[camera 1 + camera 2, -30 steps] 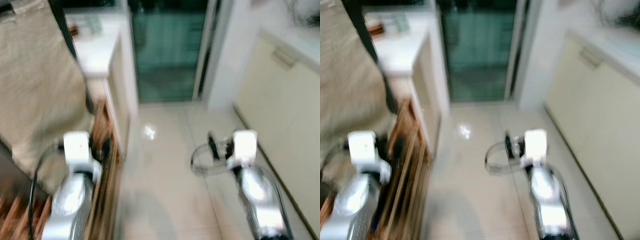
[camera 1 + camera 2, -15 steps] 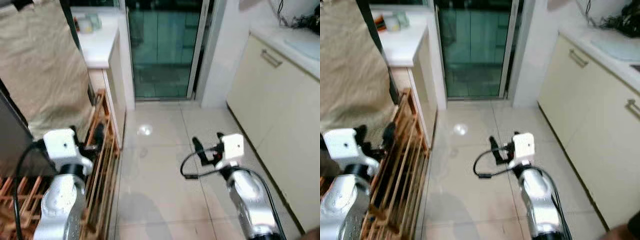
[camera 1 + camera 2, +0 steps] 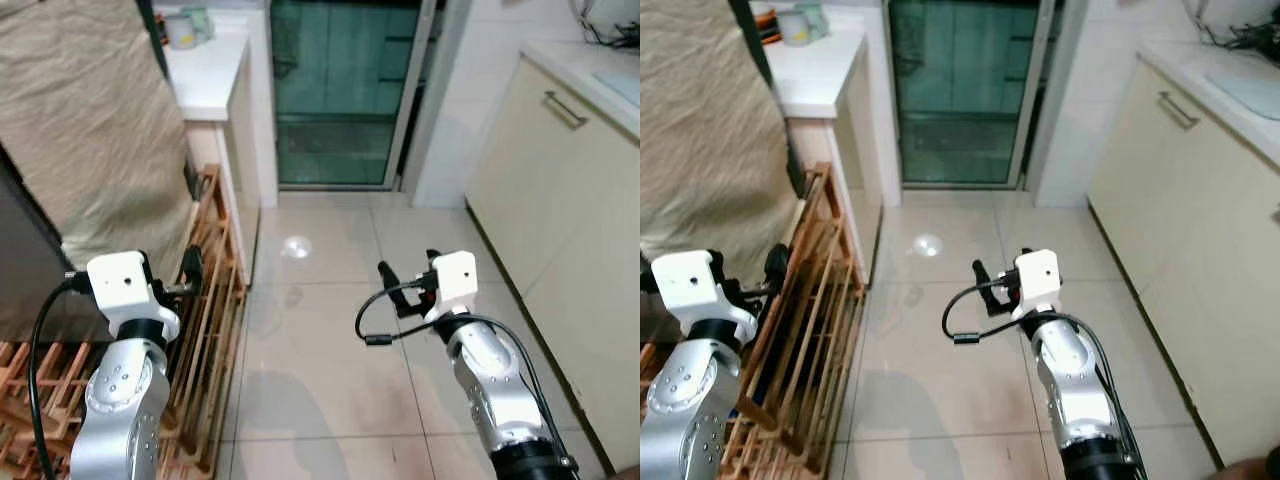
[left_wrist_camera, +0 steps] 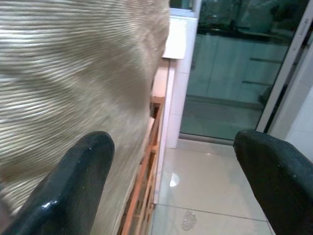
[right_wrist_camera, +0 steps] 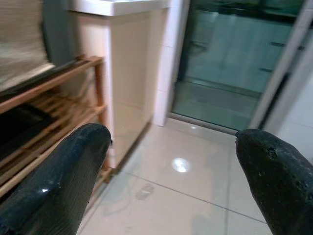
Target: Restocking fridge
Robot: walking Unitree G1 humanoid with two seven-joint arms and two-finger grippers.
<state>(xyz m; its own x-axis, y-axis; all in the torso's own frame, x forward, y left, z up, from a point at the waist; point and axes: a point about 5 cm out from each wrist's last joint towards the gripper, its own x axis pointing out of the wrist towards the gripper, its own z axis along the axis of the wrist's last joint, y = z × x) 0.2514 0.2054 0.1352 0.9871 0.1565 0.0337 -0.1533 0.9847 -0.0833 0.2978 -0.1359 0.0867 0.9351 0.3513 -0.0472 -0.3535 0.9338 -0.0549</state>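
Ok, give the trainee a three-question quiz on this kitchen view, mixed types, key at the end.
1. True or false: the right pincer holds a bottle.
2. What stands on the robot's left, beside the left pincer? A) wooden rack B) a bicycle C) a bathtub
3. Fill in: straight ahead, past the tiled floor, is a sliding ____ door.

Key: 1 false, its fingers are apart and empty; 2 A; 3 glass.

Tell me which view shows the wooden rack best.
The right eye view: the wooden rack runs along the floor with its slats plain. The left eye view cuts it behind the left arm; the right wrist view catches one end, the left wrist view a sliver.
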